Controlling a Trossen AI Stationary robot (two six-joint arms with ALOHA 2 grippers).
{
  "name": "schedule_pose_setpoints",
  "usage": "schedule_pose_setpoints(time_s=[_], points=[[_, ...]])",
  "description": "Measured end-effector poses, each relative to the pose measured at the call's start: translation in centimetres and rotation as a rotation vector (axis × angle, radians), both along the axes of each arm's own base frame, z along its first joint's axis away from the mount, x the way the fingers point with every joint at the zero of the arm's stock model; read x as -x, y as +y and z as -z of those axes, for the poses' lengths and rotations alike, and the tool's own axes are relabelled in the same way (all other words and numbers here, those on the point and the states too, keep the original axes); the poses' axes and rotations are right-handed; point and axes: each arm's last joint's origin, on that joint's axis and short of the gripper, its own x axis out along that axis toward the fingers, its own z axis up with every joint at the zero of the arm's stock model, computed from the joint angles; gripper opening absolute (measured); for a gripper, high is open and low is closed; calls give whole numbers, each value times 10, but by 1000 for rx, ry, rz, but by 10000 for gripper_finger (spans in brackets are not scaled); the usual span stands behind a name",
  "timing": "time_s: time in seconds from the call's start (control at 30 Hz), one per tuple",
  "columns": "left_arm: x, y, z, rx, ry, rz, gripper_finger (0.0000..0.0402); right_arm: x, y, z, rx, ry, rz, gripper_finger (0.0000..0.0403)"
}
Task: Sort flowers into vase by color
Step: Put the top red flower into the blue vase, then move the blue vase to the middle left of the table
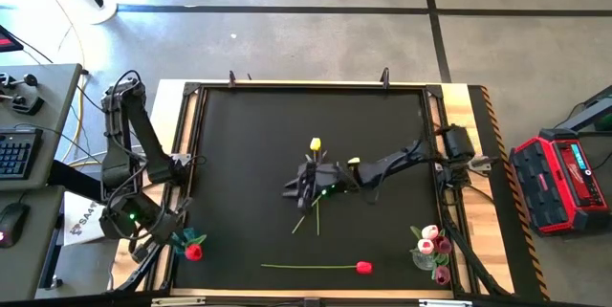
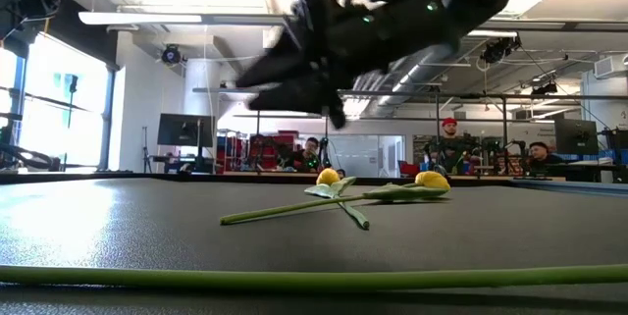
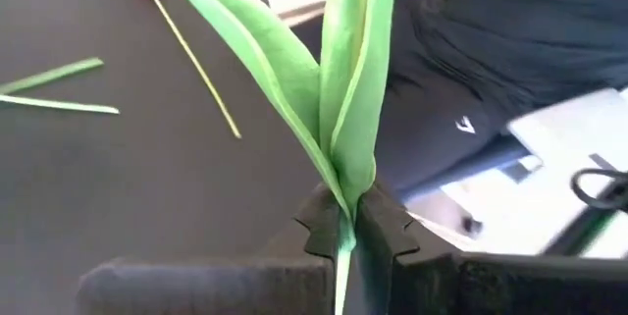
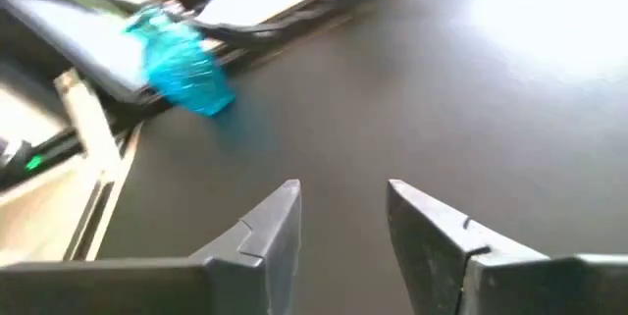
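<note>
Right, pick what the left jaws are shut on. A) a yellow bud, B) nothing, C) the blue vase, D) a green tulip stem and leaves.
D: in the left wrist view the left gripper has its jaws closed on a green stem with leaves rising from between them.

Green stem (image 3: 343, 138) in left end effector (image 3: 345, 236)
</note>
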Motion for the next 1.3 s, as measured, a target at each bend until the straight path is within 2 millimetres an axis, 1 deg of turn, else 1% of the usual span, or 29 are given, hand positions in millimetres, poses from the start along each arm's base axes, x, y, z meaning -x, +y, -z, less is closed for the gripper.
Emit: schedule_pose_setpoints(time_s=[0.13,0.2,0.3,0.5,0.67,0.83,0.97,1.17,1.3], points=[[2,1,3,18,85,4,4,-23,15,4,146,-29,-91,171],[2,1,4,33,112,-19,11,-36,21,6,213,-43,-123,189],[2,0,6,34,131,-34,31,-55,25,8,281,-57,-147,216],[3,1,15,-32,203,-63,78,-90,28,-3,434,-112,-134,259],[5,2,19,-43,281,-47,108,-122,31,-17,521,-176,-165,281],[7,1,19,-41,337,-2,123,-148,34,-15,568,-130,-209,285],[8,2,21,-44,371,-2,130,-158,35,-18,575,-143,-208,285],[10,9,25,-69,455,-108,150,-158,33,-13,557,-99,-211,284],[10,11,26,-64,468,-133,177,-157,33,-10,548,-66,-216,284]])
